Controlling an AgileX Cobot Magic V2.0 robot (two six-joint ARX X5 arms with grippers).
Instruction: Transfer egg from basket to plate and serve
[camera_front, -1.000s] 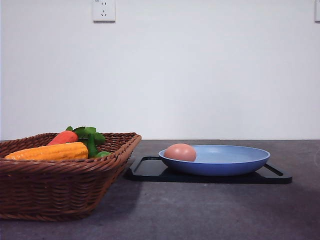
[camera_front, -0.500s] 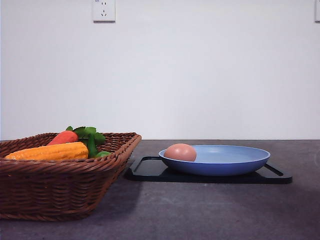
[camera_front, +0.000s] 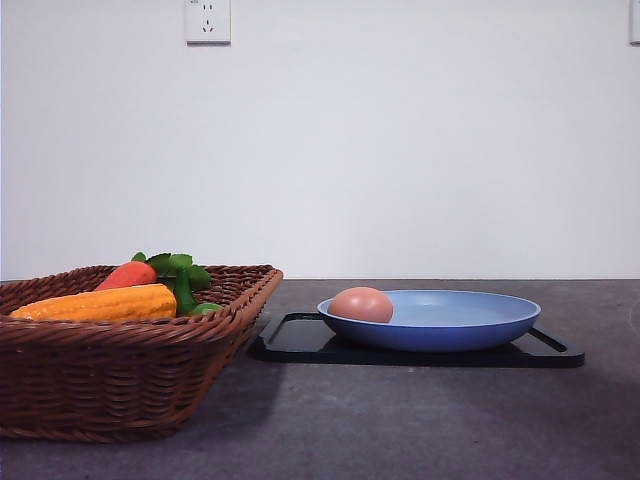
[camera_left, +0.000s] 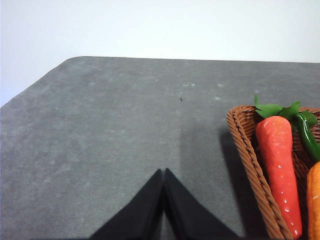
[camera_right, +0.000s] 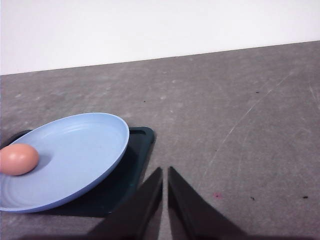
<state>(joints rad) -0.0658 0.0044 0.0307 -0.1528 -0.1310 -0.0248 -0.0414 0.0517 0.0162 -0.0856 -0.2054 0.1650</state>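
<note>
One egg (camera_front: 360, 304) on plate (camera_front: 470, 330); one basket (camera_front: 120, 380).

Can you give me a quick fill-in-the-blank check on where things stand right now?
1. The egg lies on the ____.
2. The plate sits on a flat black ____.
3. The carrot and corn lie in the ____.
4. The left gripper and right gripper are both ____.

Missing words: plate; tray; basket; shut
</note>
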